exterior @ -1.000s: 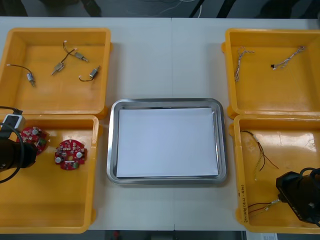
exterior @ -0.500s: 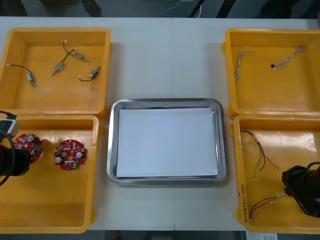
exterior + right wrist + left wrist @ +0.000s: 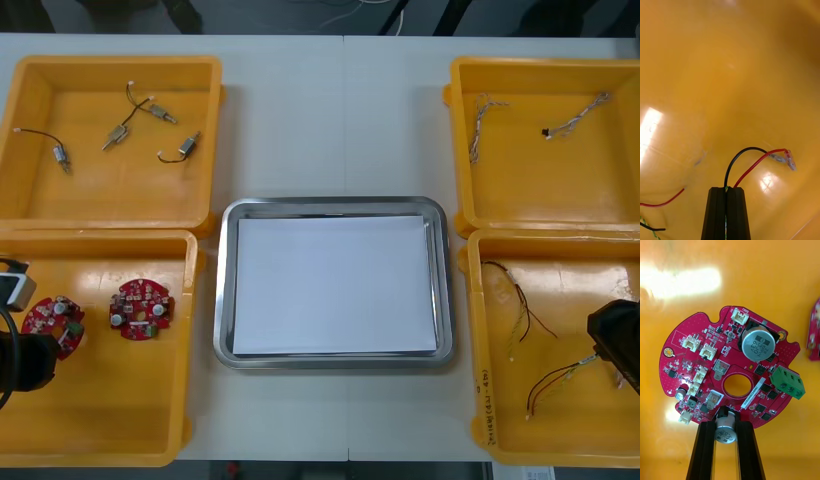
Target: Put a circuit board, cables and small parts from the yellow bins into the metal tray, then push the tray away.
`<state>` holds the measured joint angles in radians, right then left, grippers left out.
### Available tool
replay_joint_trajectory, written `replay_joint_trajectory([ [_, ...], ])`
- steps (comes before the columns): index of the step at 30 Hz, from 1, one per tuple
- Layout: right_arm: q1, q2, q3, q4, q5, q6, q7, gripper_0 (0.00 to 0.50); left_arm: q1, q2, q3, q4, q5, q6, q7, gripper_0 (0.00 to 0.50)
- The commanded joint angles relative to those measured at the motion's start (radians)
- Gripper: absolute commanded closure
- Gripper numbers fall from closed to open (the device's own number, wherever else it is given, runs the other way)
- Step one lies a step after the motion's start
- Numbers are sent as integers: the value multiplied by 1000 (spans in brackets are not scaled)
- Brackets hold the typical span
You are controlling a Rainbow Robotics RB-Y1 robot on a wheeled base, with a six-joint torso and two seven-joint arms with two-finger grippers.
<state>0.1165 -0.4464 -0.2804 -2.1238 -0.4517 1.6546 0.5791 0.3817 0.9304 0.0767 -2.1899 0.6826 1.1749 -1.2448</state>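
My left gripper [image 3: 42, 342] is over the near left yellow bin [image 3: 100, 420], shut on a round red circuit board [image 3: 53, 324]. In the left wrist view the left gripper [image 3: 725, 420] clamps the circuit board [image 3: 733, 352] at its edge, by a small silver cylinder. A second circuit board [image 3: 141, 307] lies beside it. My right gripper [image 3: 612, 352] is over the near right yellow bin [image 3: 560, 440], shut on a red and black cable [image 3: 557, 384]. In the right wrist view the right gripper [image 3: 726, 189] pinches the cable [image 3: 752, 165], which arches off the bin floor.
The metal tray [image 3: 225, 300], white inside, sits between the bins. The far left bin holds several small metal parts [image 3: 120, 132]. The far right bin holds twisted cables [image 3: 478, 122]. Another cable [image 3: 520, 305] lies in the near right bin.
The left gripper has drawn back toward the table's near edge with the circuit board. The right gripper has moved toward the right edge, pulling the red and black cable along.
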Motion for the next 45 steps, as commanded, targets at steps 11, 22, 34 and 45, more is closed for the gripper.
replay_joint_trajectory([
  [11, -132, -77, -31, 91, 5, 7, 1, 500, 132, 45, -6, -31, -29, -87, -111, 500],
  [22, -130, -77, -33, 91, 4, 7, 2, 377, 115, 53, -49, -19, -69, -95, -97, 500],
  [34, -136, -80, -83, 64, -15, 62, 8, 0, 85, 54, -78, 32, -77, -133, -91, 500],
  [45, -235, -23, -120, 45, -31, 180, -12, 0, 80, 58, -78, 32, -72, -138, -79, 36],
])
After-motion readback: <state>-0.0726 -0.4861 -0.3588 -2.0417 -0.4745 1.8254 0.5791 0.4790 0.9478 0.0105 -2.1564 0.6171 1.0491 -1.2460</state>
